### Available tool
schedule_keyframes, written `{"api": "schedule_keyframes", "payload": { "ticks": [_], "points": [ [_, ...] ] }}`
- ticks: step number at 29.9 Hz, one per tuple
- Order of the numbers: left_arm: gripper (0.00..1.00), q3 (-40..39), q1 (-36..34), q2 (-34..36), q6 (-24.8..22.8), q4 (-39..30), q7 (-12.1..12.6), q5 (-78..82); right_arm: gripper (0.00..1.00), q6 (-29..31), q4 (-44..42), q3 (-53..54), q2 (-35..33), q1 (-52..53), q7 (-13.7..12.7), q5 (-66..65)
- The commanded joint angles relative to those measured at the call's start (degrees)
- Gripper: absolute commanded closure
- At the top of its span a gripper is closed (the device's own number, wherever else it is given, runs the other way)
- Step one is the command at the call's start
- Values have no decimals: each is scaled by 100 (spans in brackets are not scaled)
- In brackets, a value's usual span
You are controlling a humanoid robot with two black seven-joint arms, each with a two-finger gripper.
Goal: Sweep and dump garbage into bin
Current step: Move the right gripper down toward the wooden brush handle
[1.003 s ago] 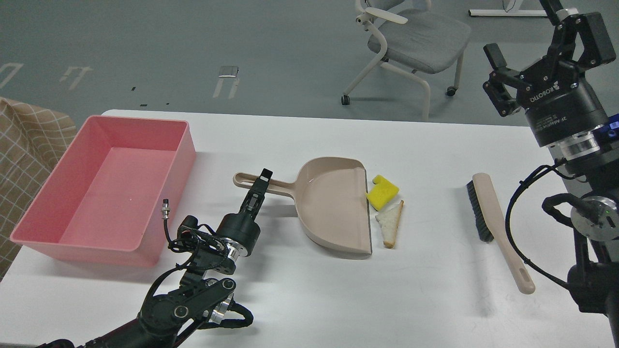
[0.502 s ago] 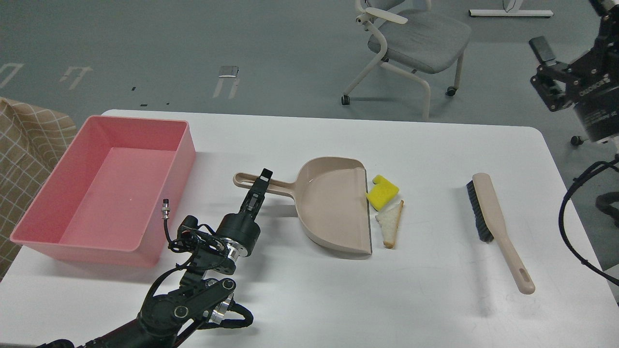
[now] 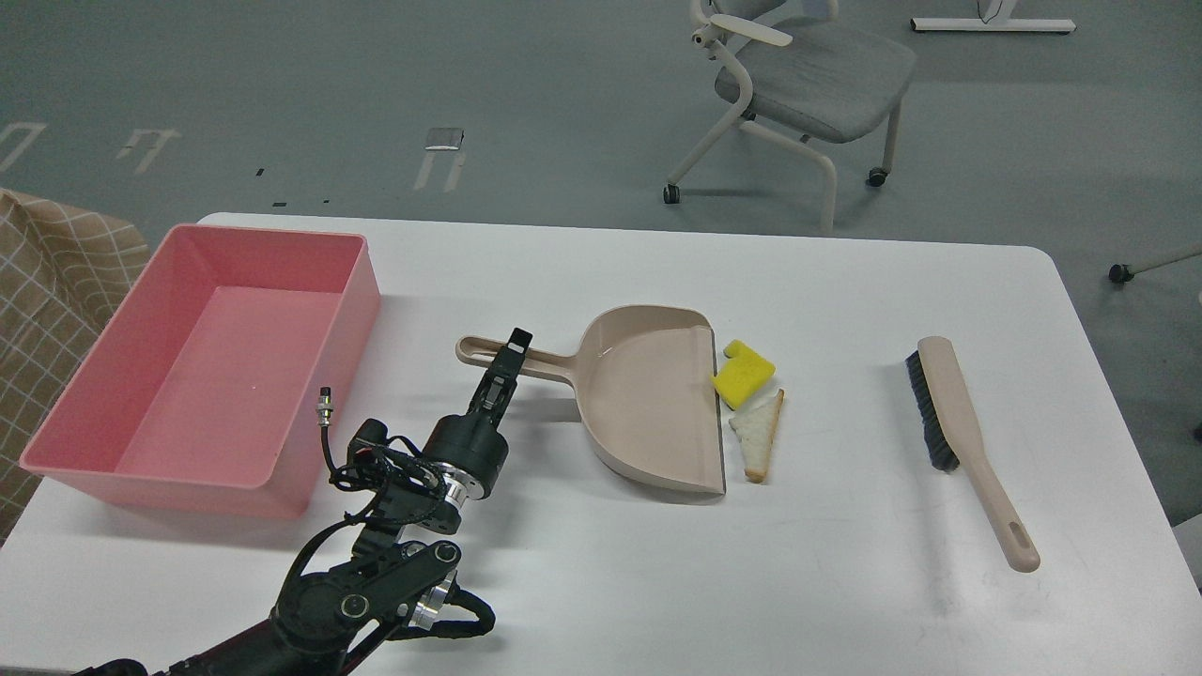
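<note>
The yellow notched sponge block and the triangular white bread slice lie on the white table, touching the open right edge of the beige dustpan. The dustpan's handle points left. My left gripper is seen edge-on with its tip over that handle; its two fingers cannot be told apart. The pink bin stands at the table's left and holds nothing. My right gripper is out of view.
A beige brush with dark bristles lies on the table's right side, its handle pointing toward the front edge. A grey office chair stands on the floor beyond the table. A checkered cloth hangs at the far left.
My right arm has risen and swung right out of view. The left gripper and the dustpan have stayed in place.
</note>
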Motion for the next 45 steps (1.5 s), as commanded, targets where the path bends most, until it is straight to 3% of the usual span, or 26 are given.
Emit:
{"api": "schedule_keyframes", "payload": {
  "ticks": [1, 9, 13, 17, 29, 35, 45],
  "points": [
    [82, 8, -9, 14, 1, -10, -2, 5, 0, -2, 8, 3, -450, -176, 28, -67],
    [82, 8, -9, 32, 1, -10, -2, 14, 2, -2, -27, -130, -1226, -459, -121, -1569],
    [82, 8, -18, 23, 1, -10, -2, 14, 3, -2, -1, -121, -1296, -467, -480, -2544],
    [82, 8, -35, 14, 1, -10, -2, 14, 2, -2, 43, -156, -1471, -563, -876, -2608],
    [81, 8, -44, 23, 1, -10, -2, 14, 2, -2, 411, -2245, -3580, -1030, -877, -2913],
    [81, 8, -97, -4, 1, -10, -2, 5, 2, -2, 781, -3125, -3713, -1004, -816, -4310],
    [81, 8, -79, 5, 1, -10, -2, 14, 2, -2, 781, -3873, -3406, -766, -763, -5112]
  ]
}}
